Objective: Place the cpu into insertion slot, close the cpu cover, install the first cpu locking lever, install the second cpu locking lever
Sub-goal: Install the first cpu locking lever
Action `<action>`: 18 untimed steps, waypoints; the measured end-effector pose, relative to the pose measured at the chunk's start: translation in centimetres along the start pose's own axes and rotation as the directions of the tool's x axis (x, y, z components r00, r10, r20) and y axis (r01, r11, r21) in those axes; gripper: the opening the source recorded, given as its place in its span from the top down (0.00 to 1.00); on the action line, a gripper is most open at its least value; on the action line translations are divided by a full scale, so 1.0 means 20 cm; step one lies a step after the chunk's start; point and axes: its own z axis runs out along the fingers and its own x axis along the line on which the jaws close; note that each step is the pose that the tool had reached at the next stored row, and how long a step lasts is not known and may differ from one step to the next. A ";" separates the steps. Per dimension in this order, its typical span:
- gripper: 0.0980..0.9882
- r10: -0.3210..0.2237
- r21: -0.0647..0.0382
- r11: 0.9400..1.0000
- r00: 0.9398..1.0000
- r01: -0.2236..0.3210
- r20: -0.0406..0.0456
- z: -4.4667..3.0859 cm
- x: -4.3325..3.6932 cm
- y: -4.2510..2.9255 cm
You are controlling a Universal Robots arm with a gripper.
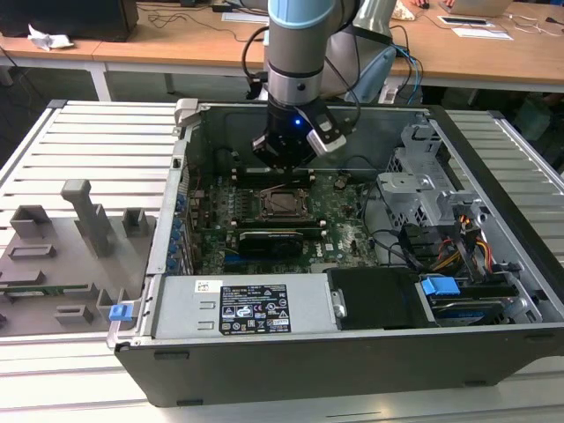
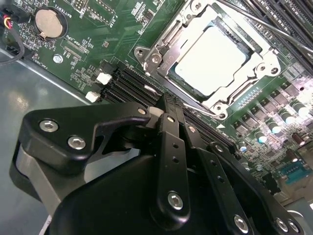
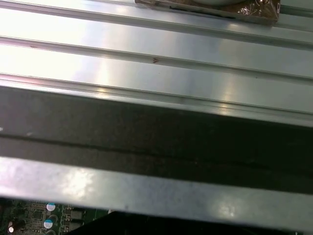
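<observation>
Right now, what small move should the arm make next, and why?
Probably nudge the black end effector onto the thin metal locking lever beside the socket and press it down. The square silvery-grey cpu already sits in place, the dark-silver metal cover frame lies over its edges, and the tip hovers right by that lever.

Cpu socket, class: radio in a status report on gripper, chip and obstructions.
Gripper fingers together, empty, hovering beside the insertion slot. Cpu seated in slot, cpu cover down around it. Nothing lying across the socket.

Wooden desks (image 1: 220, 48) stand behind a ribbed aluminium table (image 1: 97, 141).
</observation>
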 end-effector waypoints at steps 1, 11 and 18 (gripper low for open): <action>0.99 0.000 0.000 1.000 1.000 0.000 0.000 0.002 -0.002 0.000; 0.99 0.006 0.000 1.000 1.000 -0.006 0.000 0.022 -0.034 -0.005; 0.99 0.041 -0.005 0.999 0.999 -0.041 0.002 0.034 -0.040 -0.010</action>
